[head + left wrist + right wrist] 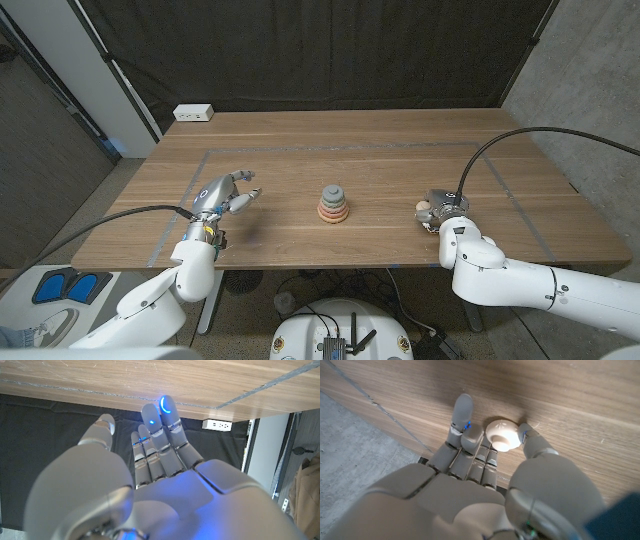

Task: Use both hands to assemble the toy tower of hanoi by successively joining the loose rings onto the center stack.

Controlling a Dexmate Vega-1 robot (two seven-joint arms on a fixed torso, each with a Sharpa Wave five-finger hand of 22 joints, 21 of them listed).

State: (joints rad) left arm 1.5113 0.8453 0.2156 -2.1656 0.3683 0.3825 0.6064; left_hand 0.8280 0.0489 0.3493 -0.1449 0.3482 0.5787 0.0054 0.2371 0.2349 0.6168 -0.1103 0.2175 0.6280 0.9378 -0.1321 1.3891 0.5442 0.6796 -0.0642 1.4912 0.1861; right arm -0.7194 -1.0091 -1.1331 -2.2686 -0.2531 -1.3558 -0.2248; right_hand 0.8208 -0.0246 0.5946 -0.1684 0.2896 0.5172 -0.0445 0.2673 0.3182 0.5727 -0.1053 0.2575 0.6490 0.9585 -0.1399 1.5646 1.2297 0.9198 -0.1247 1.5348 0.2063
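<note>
The center stack (pixel 334 204) stands mid-table: a grey ring on top, a greenish one under it, pink and orange rings at the base. A cream round piece (pixel 502 435) lies on the wood to the stack's right, also seen as the cream piece (pixel 423 210) peeking out beside my right hand (pixel 441 207). My right hand (pixel 485 455) is closing on it between the thumb (pixel 529 440) and curled fingers (pixel 472 435). My left hand (pixel 226 194) hovers left of the stack, fingers spread, holding nothing; the left hand (pixel 150 475) shows its fingers straight.
A white power strip (pixel 193 113) sits at the table's back left corner, also visible as the power strip (pixel 216 424). Thin tape lines (pixel 340 147) mark a rectangle on the wood. The near table edge (pixel 330 266) runs close behind both hands.
</note>
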